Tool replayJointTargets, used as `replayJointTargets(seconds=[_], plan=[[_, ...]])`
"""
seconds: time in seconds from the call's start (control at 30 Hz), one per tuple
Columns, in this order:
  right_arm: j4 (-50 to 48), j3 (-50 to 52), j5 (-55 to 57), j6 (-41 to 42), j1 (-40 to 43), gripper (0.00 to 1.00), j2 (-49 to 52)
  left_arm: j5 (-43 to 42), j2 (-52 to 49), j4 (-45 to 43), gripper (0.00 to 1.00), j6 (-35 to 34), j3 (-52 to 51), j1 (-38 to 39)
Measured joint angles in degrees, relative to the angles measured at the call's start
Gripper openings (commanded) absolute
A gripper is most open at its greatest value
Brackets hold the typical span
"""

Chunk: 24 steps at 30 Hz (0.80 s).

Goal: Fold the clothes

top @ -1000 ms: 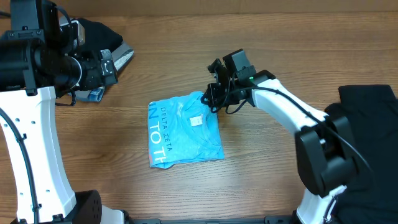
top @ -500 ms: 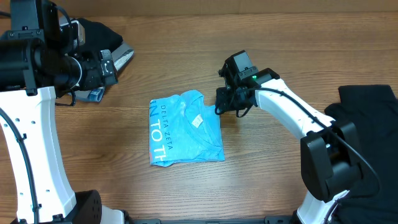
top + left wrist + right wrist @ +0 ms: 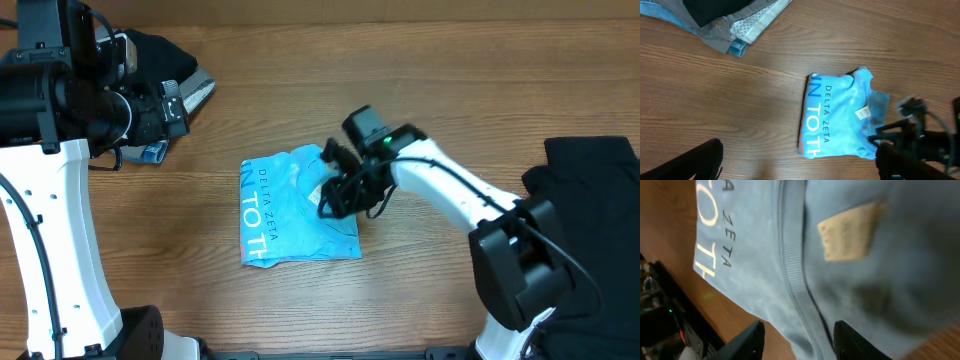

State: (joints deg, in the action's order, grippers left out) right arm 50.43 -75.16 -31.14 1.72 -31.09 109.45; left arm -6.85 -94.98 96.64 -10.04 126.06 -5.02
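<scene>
The sky-blue T-shirt [image 3: 285,220] lies folded on the bench [image 3: 450,90]. The right gripper [image 3: 800,335] sits low over its collar edge, jaws parted with no cloth pinched, probably to pat the fold flat. The left gripper [image 3: 797,165] hangs wide open, well clear of the T-shirt, leaving room.

Ribbed collar [image 3: 792,275] of the blue T-shirt [image 3: 740,285] runs between parted jaws.
</scene>
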Motion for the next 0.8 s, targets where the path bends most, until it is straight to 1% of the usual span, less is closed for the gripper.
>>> replayJointTargets(seconds=[0.1,0.17,0.27,0.37,0.57,0.67,0.8], plan=[[-5.8,4.1,-0.5,1.5,-1.7,0.53,0.0,0.0,0.0,0.0,1.00,0.0,0.0,0.0],[-9.0,6.4,-0.6,2.8,-2.1,0.50,0.0,0.0,0.0,0.0,1.00,0.0,0.0,0.0],[-10.7,8.5,-0.7,4.8,-2.0,0.34,0.0,0.0,0.0,0.0,1.00,0.0,0.0,0.0],[-10.9,8.8,-1.1,5.7,-1.9,0.22,0.0,0.0,0.0,0.0,1.00,0.0,0.0,0.0],[-8.2,8.7,-2.1,5.8,-1.9,0.04,0.0,0.0,0.0,0.0,1.00,0.0,0.0,0.0],[-5.8,8.4,-2.1,5.7,-1.9,0.04,-0.2,0.0,0.0,0.0,1.00,0.0,0.0,0.0],[-2.8,7.5,-2.2,5.7,-1.6,0.04,-2.8,0.0,0.0,0.0,1.00,0.0,0.0,0.0]])
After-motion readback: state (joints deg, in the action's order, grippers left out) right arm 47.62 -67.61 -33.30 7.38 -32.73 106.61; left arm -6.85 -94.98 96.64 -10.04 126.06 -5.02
